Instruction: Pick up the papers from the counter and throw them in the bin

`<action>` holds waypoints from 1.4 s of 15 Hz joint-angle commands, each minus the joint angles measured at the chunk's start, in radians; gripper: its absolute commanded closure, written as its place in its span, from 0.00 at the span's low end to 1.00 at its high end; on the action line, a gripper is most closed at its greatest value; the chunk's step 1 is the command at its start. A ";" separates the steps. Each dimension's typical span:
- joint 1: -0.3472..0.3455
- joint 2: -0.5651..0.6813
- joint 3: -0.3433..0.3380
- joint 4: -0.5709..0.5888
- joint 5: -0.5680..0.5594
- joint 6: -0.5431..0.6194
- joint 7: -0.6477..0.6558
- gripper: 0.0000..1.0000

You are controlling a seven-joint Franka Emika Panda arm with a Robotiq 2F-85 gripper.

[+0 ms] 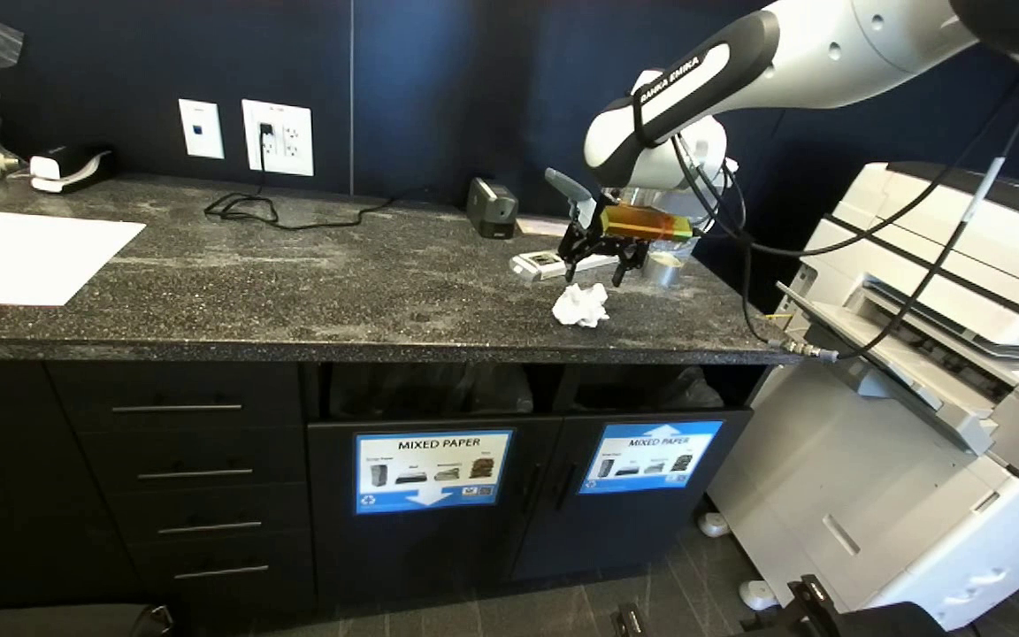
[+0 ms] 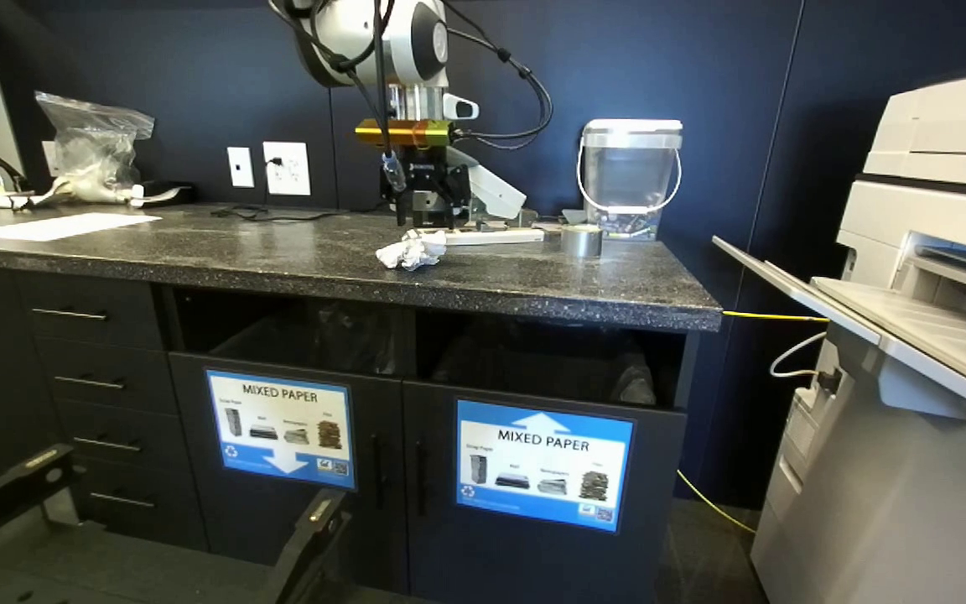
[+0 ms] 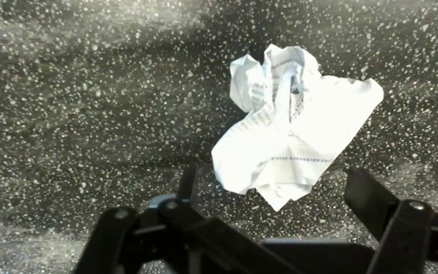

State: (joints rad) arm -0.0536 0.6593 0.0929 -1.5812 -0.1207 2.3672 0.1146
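Pincer [image 1: 594,276] spread wide over counter [image 1: 341,292], paper wad [image 1: 580,306] near front edge [image 1: 474,353] (bare room on either side)

White arm [image 1: 846,53], black trim [image 1: 757,40], EMIKA lettering [image 1: 670,80]; black cables [image 2: 379,59]; amber block [image 1: 645,223]; black tool [image 1: 594,276]

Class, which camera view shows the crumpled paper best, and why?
The wrist view: the crumpled paper appears large and unobstructed, with folds and print visible. In both exterior views it looks small on the counter, its print indistinct.
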 commanded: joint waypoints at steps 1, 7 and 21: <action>0.053 0.044 -0.061 0.111 0.033 -0.099 0.006 0.00; 0.045 0.072 -0.059 0.174 0.082 -0.239 -0.020 0.00; 0.026 0.140 -0.054 0.204 0.196 -0.198 -0.023 0.00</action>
State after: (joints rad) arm -0.0307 0.7727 0.0465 -1.4183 0.0460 2.1586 0.1056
